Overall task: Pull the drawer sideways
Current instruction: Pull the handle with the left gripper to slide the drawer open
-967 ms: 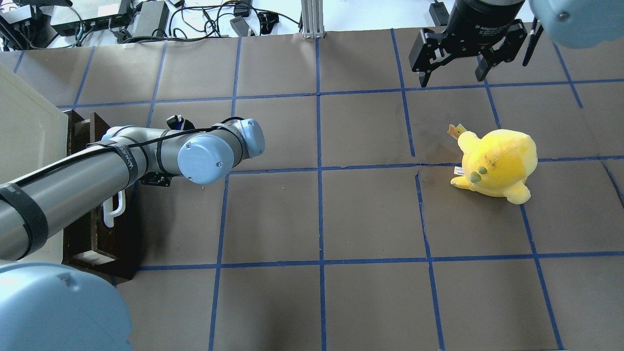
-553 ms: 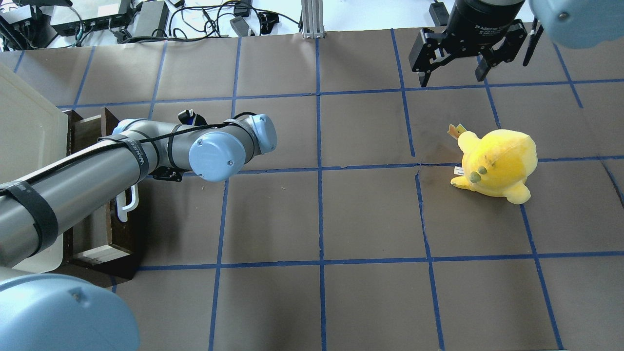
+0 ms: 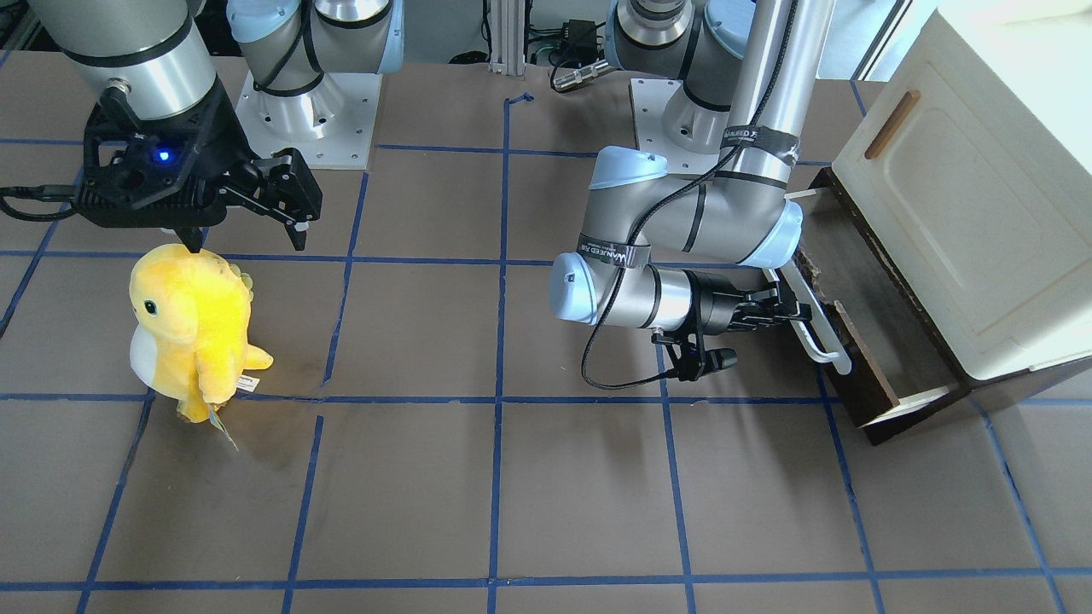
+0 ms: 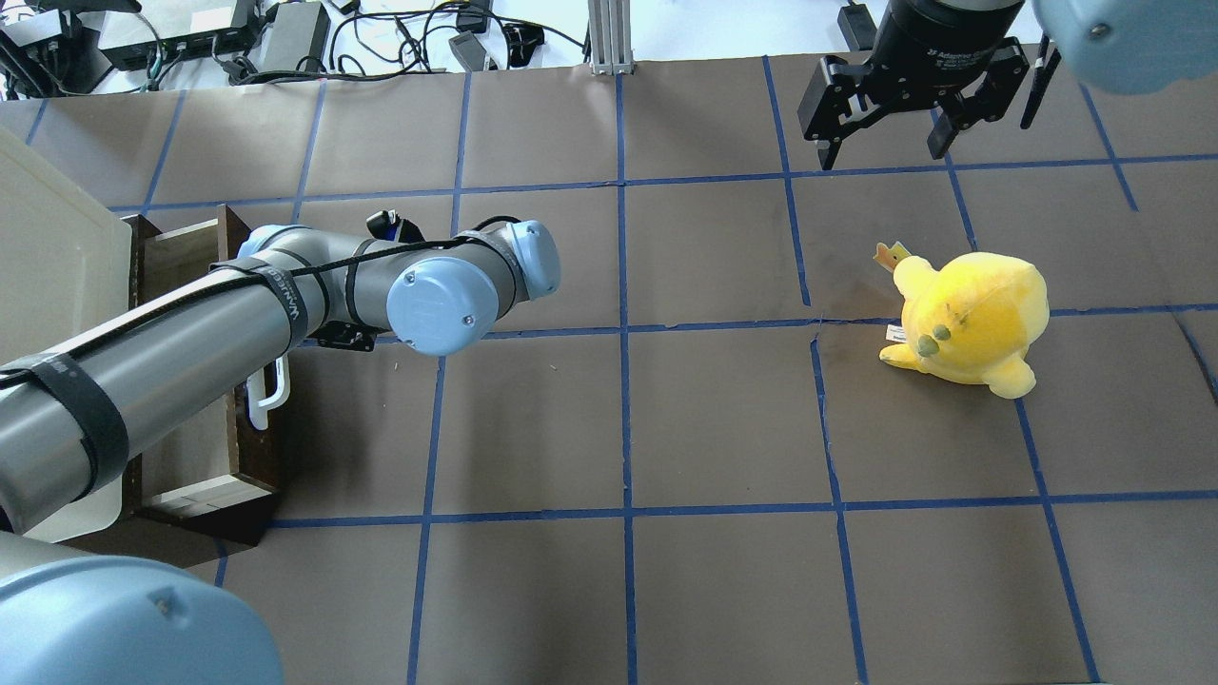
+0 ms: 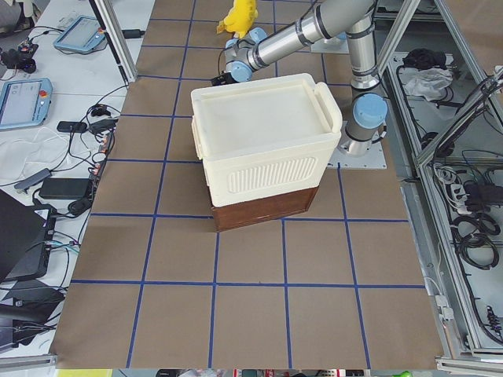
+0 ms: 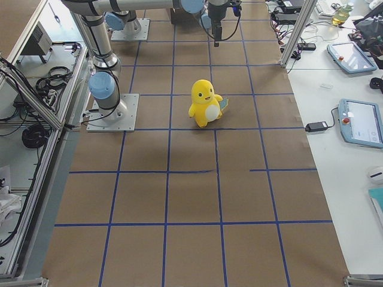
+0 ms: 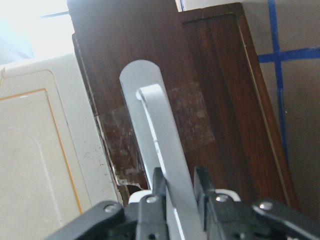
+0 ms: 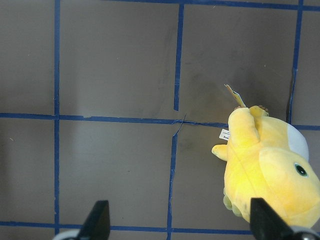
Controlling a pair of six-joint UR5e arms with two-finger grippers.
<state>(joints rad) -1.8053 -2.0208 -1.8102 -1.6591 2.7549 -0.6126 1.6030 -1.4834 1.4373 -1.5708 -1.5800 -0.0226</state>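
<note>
The dark brown drawer (image 4: 265, 459) sticks partly out from under the cream cabinet (image 4: 48, 257) at the table's left edge. Its brown inside shows. It also shows in the front-facing view (image 3: 860, 368). My left gripper (image 3: 798, 313) is shut on the drawer's white loop handle (image 3: 826, 339). In the left wrist view both black fingers (image 7: 159, 189) clamp the handle bar (image 7: 157, 140) against the drawer front (image 7: 215, 90). In the overhead view the arm hides this gripper and only the handle (image 4: 266, 400) shows. My right gripper (image 4: 882, 152) is open and empty, high at the far right.
A yellow plush toy (image 4: 971, 319) stands at the right of the table, below the right gripper (image 3: 247, 239). It also shows in the right wrist view (image 8: 265, 170). The cream cabinet (image 3: 964, 196) has a small brown handle (image 3: 891, 125). Cables lie beyond the far edge.
My left arm has moved to the right in the overhead view with the handle in its grip. The drawer has slid further out of the cabinet. The right arm has not moved.
</note>
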